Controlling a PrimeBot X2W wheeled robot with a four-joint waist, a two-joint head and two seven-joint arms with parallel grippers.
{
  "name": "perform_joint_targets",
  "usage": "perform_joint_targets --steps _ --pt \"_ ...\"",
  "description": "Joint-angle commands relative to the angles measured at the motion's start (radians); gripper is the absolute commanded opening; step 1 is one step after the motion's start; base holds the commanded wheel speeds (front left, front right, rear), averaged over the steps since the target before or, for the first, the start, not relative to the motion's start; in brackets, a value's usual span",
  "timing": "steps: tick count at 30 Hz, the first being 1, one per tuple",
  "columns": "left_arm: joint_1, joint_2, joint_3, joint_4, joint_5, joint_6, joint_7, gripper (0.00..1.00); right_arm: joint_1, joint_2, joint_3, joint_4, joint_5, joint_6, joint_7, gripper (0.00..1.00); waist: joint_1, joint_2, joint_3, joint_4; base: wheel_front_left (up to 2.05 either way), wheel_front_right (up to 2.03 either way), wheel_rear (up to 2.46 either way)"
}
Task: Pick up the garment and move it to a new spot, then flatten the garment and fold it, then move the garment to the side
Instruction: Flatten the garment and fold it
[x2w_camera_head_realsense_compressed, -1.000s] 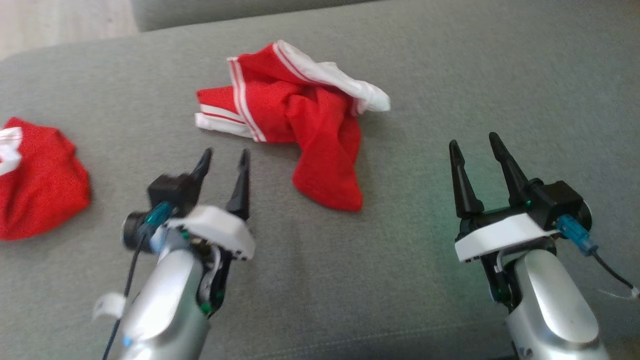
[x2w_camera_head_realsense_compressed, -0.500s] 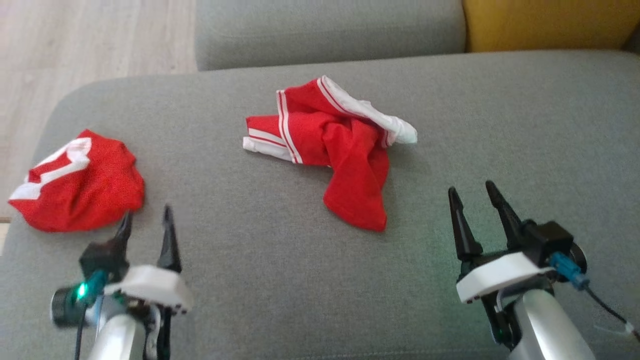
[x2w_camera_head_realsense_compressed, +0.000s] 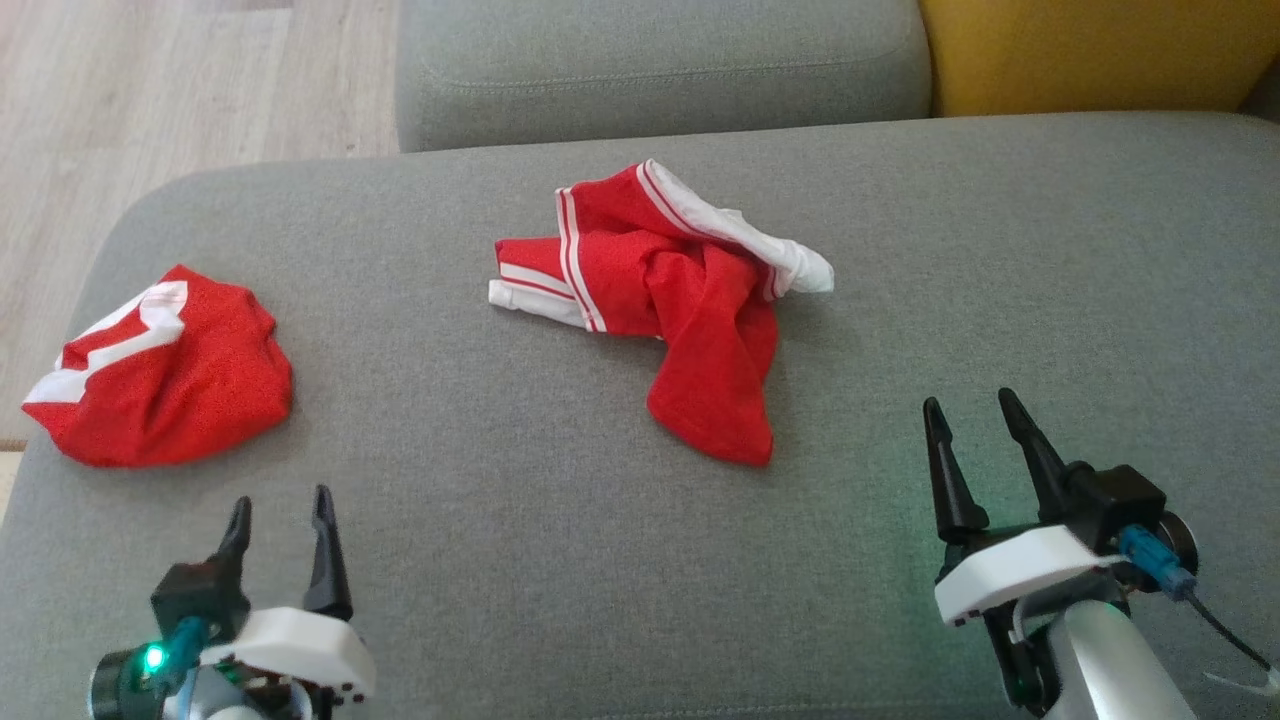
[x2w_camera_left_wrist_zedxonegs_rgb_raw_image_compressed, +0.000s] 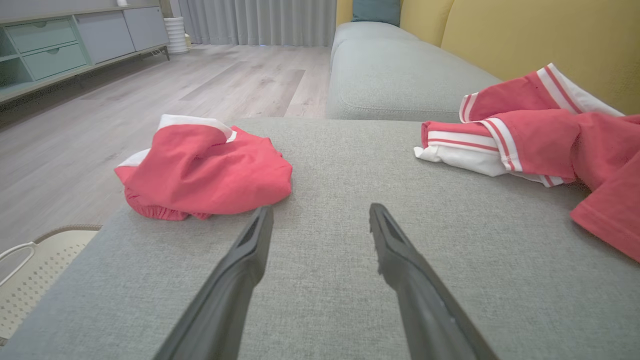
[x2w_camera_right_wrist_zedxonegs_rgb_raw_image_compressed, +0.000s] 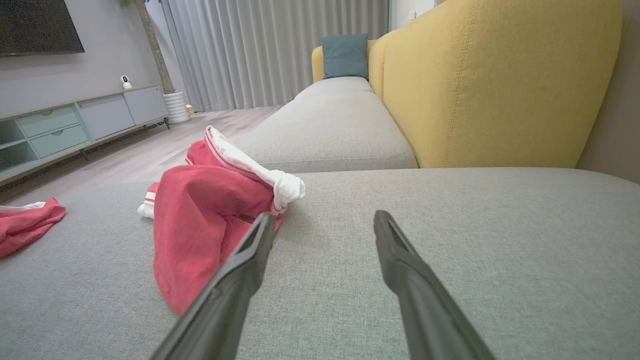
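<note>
Garment (x2w_camera_head_realsense_compressed: 680, 300), crumpled red-and-white, lies at twelve o'clock; left gripper (x2w_camera_head_realsense_compressed: 281, 498) at seven, right gripper (x2w_camera_head_realsense_compressed: 968, 398) at four, both wide, empty.

The crumpled red fabric garment (x2w_camera_head_realsense_compressed: 700, 330) has white stripes; the bunched red cloth bundle (x2w_camera_head_realsense_compressed: 190, 390), a white band; the woven sofa seat (x2w_camera_head_realsense_compressed: 520, 520) is grey.

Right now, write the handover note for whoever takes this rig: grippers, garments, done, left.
Left gripper: open, fingers empty, just short of the red bundle at the left edge of the grey cushion.
Right gripper: open, empty, to the right of the striped garment.
Striped garment: crumpled mid-cushion, touched by neither gripper.
Done: nothing on it yet.
Left: pick up, move, flatten, fold, set aside.
</note>
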Motion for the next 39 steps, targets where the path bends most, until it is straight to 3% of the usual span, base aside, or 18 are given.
perform_joint_targets --steps 1,7,13,23,31,39 --pt "-0.041 0.002 0.041 -0.036 0.011 -0.008 -0.012 1.00 -0.029 0.005 0.021 -0.027 -0.005 0.008 -0.010 1.00 0.0001 -0.0001 0.004 0.000 0.00 0.00 0.00" --pt "-0.077 -0.025 0.010 -0.039 0.030 -0.037 -0.012 1.00 -0.074 -0.004 0.041 -0.006 0.008 0.008 -0.010 1.00 0.0001 -0.0001 0.047 0.038 0.00 0.00 0.00" --pt "-0.127 -0.044 -0.038 -0.037 0.041 -0.066 -0.012 1.00 -0.216 -0.047 0.079 0.063 0.042 0.008 -0.010 1.00 0.0001 -0.0001 0.103 0.110 0.00 0.00 0.00" --pt "-0.201 -0.057 -0.129 -0.030 0.028 -0.094 -0.012 1.00 -0.565 -0.138 0.170 0.335 0.160 0.008 0.041 1.00 0.0001 -0.0001 0.217 0.220 0.00 0.00 0.00" --pt "-0.232 -0.057 -0.197 -0.027 -0.026 -0.083 -0.012 1.00 -0.752 -0.183 0.227 0.520 0.223 0.008 0.109 1.00 0.0001 -0.0001 0.279 0.271 0.00 0.00 0.00" --pt "-0.253 -0.057 -0.242 -0.027 -0.054 -0.070 -0.012 1.00 -0.822 -0.186 0.279 0.680 0.251 0.008 0.167 1.00 0.0001 -0.0001 0.319 0.315 0.00 0.00 0.00"
